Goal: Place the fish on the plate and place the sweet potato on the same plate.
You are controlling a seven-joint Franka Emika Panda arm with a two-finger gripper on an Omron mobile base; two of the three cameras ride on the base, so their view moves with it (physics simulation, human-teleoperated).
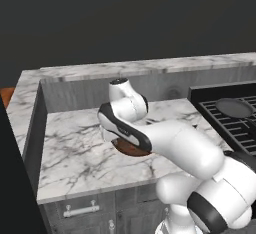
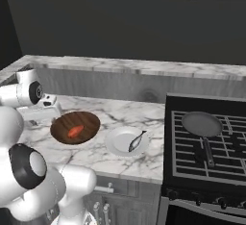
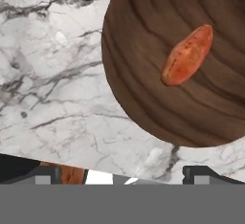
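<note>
The small oblong orange-red sweet potato (image 2: 75, 131) lies loose near the middle of the dark brown wooden bowl (image 2: 89, 121) on the white-and-grey marble counter (image 2: 139, 109). I'd judge it light, stiff and a little rounded, likely to roll if nudged on its end. The sensible hold is across its narrow waist, one finger on each long side, coming straight down.

In the hand view the sweet potato (image 3: 187, 55) sits toward two o'clock, long axis running from seven to one, the bowl (image 3: 143, 98) taking up the right side. The gripper (image 3: 122, 179) peeks up at six o'clock, fingertips (image 3: 45, 175) spread wide with nothing between them, still off to the side of the bowl over bare marble.

The right base view gives what the hand camera cannot: the tiny slender grey-silver fish (image 2: 137, 141) already lying on the round shallow white plate (image 2: 116, 143), with the plate just beside the bowl at its three o'clock. It also shows the dark grey long-handled frying pan (image 2: 202, 124) on the black stove (image 2: 192, 171), well apart.

The left base view offers mostly the white arm (image 1: 165, 143), covering all but a sliver of the bowl (image 1: 131, 149); the pan (image 1: 234, 107) shows at three o'clock.
</note>
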